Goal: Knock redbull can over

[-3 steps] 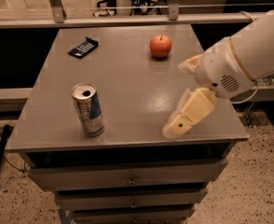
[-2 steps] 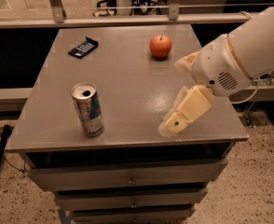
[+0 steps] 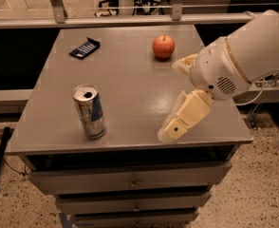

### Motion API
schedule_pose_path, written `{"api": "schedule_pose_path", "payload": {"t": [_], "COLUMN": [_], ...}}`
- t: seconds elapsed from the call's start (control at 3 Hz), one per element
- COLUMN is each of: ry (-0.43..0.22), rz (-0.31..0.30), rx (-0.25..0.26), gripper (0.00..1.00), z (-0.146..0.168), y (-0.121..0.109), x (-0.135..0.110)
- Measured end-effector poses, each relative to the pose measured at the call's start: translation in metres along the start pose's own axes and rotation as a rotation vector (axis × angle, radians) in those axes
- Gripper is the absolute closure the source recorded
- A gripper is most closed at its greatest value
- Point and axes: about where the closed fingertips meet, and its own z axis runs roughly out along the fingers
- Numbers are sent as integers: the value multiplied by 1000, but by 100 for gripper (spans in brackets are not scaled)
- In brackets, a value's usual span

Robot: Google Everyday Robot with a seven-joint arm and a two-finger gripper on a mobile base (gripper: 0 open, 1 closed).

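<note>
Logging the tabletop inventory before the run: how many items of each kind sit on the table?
Redbull can: 1
Apple: 1
Dark blue packet: 1
Total: 3
Tool hovers over the table at its right front, apart from the can.

The redbull can (image 3: 89,112) is silver and blue, and its top is shiny silver. The apple (image 3: 163,46) is red-orange. The flat packet (image 3: 84,48) is dark blue with tiny pale marks. The table (image 3: 130,89) is plain grey. The floor (image 3: 267,175) is sandy with dark speckles. The gripper (image 3: 169,101) hangs over the table's right front part with its fingers spread apart — they are cream-yellow — and the arm (image 3: 244,56) is white.
</note>
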Motion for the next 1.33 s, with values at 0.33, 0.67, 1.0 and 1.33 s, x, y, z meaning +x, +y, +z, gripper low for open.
{"api": "schedule_pose_path", "payload": {"t": [0.33,0.67,1.0,1.33], "ry": [-65,-170,-269,-367], "rz": [-66,-132,-175,-172], "rx": [-43,-93,-137,-177], "gripper": [0,0,0,0], "z": [33,74,107,135], "y": [9,15,22,28], "x": [-9,-25,-41,-53]}}
